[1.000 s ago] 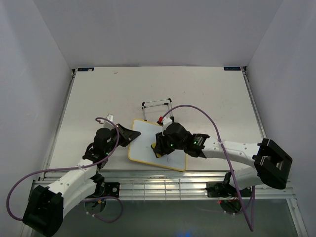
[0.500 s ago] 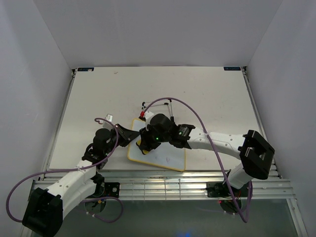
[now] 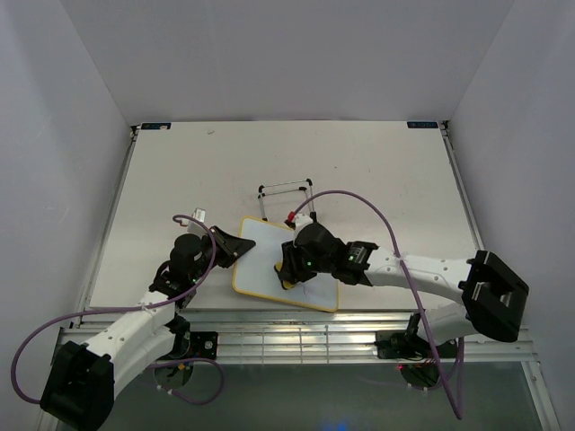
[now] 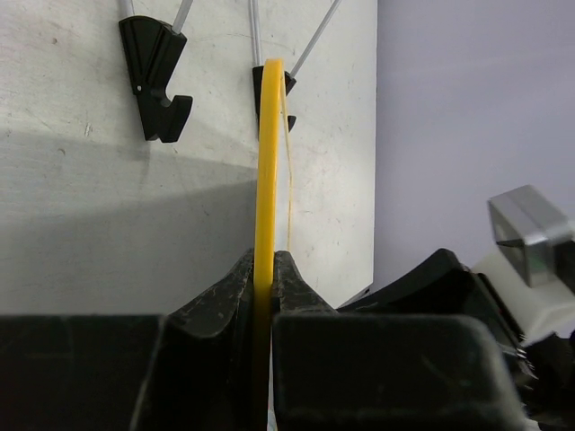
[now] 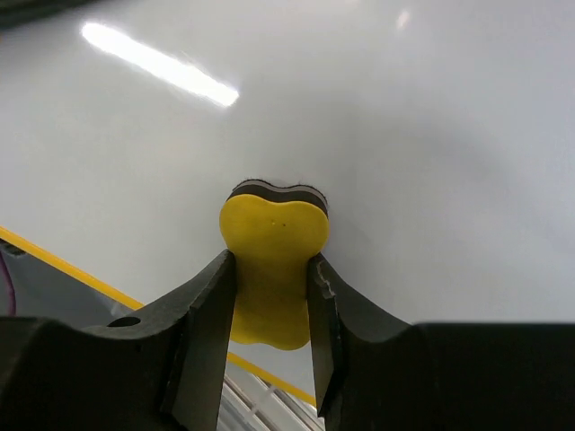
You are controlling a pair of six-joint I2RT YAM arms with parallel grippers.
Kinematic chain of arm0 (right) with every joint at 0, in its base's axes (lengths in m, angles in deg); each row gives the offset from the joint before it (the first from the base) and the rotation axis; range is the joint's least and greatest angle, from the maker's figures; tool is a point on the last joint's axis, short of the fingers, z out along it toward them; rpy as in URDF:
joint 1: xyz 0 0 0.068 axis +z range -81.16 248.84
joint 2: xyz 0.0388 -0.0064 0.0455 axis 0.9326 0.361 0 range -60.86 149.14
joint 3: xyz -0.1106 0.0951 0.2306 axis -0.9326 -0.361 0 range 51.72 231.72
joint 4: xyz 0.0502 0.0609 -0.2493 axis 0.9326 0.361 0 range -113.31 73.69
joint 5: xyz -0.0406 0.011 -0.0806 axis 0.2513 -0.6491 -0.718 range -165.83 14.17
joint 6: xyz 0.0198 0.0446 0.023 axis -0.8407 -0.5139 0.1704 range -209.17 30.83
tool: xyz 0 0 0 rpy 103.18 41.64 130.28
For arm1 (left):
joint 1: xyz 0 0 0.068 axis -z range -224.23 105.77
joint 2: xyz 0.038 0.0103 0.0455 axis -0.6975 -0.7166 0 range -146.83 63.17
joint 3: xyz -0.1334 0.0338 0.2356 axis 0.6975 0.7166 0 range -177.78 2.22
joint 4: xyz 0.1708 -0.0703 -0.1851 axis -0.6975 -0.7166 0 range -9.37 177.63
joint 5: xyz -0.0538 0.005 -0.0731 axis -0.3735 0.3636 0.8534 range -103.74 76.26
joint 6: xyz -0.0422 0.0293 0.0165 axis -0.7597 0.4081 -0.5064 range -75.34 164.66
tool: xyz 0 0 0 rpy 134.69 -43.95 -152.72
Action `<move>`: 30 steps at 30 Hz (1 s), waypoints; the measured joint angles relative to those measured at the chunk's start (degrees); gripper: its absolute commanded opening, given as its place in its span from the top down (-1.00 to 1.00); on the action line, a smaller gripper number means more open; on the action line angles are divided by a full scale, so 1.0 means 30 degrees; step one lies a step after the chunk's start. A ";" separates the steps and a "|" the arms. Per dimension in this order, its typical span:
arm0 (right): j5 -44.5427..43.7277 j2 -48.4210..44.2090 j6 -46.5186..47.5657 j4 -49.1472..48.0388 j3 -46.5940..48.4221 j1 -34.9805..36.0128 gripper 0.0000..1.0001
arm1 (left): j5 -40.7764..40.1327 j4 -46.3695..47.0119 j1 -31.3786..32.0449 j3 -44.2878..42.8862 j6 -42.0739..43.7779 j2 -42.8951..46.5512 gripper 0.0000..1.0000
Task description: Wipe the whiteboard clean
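The whiteboard (image 3: 265,256), white with a thin yellow frame, lies near the table's front edge. My left gripper (image 3: 235,249) is shut on its left edge; in the left wrist view the yellow frame (image 4: 268,162) runs edge-on between the jaws. My right gripper (image 3: 289,269) is shut on the small yellow eraser (image 3: 284,273) and presses it on the board's middle. In the right wrist view the eraser (image 5: 273,241) has its dark felt face on the white surface (image 5: 404,117). A faint mark (image 3: 306,289) shows near the board's lower edge.
The thin grey wire stand (image 3: 286,190) stands just behind the board; its black feet (image 4: 154,76) show in the left wrist view. The table's front edge with metal rails (image 3: 296,332) runs just below the board. White walls enclose the table.
My right gripper slid the eraser from the board's middle to its left side and back to the middle. The left gripper kept its hold on the board's edge.
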 measured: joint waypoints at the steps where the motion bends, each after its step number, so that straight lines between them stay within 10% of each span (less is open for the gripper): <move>1: -0.0189 -0.0474 -0.0408 0.0022 -0.0648 -0.0095 0.50 | 0.0000 -0.0015 0.0000 0.0000 -0.0007 0.0000 1.00; 30: -0.0612 -0.6929 -0.4153 -0.0277 -0.8306 -0.2361 0.51 | 0.0007 -0.0153 0.0044 0.0000 -0.0073 0.0372 1.00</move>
